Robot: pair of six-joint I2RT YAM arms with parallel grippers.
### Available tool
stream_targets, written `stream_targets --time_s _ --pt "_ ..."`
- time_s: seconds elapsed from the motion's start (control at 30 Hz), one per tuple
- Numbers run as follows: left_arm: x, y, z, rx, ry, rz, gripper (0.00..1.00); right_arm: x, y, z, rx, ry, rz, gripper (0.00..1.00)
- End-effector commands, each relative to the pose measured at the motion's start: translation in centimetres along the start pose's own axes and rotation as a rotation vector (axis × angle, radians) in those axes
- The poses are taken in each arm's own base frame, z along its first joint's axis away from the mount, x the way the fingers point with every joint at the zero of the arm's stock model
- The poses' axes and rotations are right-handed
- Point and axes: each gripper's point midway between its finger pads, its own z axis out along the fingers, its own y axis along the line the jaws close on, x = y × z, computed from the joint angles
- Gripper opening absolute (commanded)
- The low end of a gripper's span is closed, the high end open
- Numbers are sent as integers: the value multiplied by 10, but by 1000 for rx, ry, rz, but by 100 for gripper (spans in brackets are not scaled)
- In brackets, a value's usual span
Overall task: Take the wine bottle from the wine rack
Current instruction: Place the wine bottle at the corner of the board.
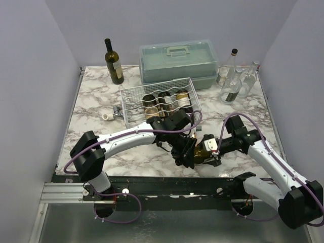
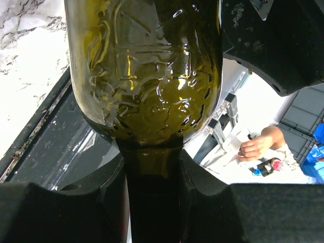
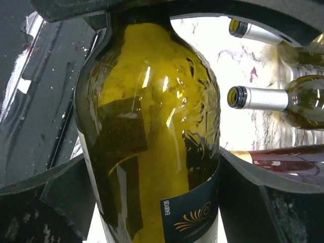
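Observation:
An olive-green wine bottle [image 1: 203, 150] is held sideways between both grippers, just above the table's front edge and in front of the white wire wine rack [image 1: 132, 96]. My left gripper [image 1: 187, 153] is shut on the bottle's neck; in the left wrist view the neck [image 2: 152, 167] runs between the black fingers [image 2: 91, 207]. My right gripper [image 1: 213, 150] is closing on the bottle's body [image 3: 152, 116], above its dark blue label [image 3: 195, 215]. Three other bottles [image 1: 164, 101] lie in the rack; their necks show in the right wrist view [image 3: 263, 98].
A grey-green plastic case [image 1: 178, 62] stands behind the rack. A dark bottle [image 1: 114, 63] stands at the back left and several clear glass bottles [image 1: 235, 78] at the back right. A small white object [image 1: 107, 116] lies left of the rack. A black rail [image 1: 152, 183] runs along the front edge.

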Motion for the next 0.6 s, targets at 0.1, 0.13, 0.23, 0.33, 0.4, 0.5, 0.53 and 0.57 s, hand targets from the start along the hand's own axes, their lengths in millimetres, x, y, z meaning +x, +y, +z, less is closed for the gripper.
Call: stream_targets --time_s 0.1,0.13,0.23,0.33,0.4,0.5,0.53,0.57 --pt "-18 -33 -8 127 -53 157 1 5 -1 2 7 19 -27 49" --pt "-17 -32 -8 125 -51 156 2 5 0 3 9 16 -30 31" --pt "-17 -29 -8 126 -52 151 5 4 0 3 13 7 -35 16" --pt "-17 -27 -11 129 -65 157 27 3 0 3 17 0 -21 11" --pt "-17 -28 -15 136 -88 171 46 0 0 4 19 -13 -8 9" --pt "-19 -27 -20 136 -129 194 71 -5 -1 3 22 -32 12 8" --pt "-19 -25 -21 130 -140 199 76 -8 -1 3 23 -39 17 8" --pt "-19 -25 -23 126 -156 208 82 -10 -2 2 23 -45 24 7"
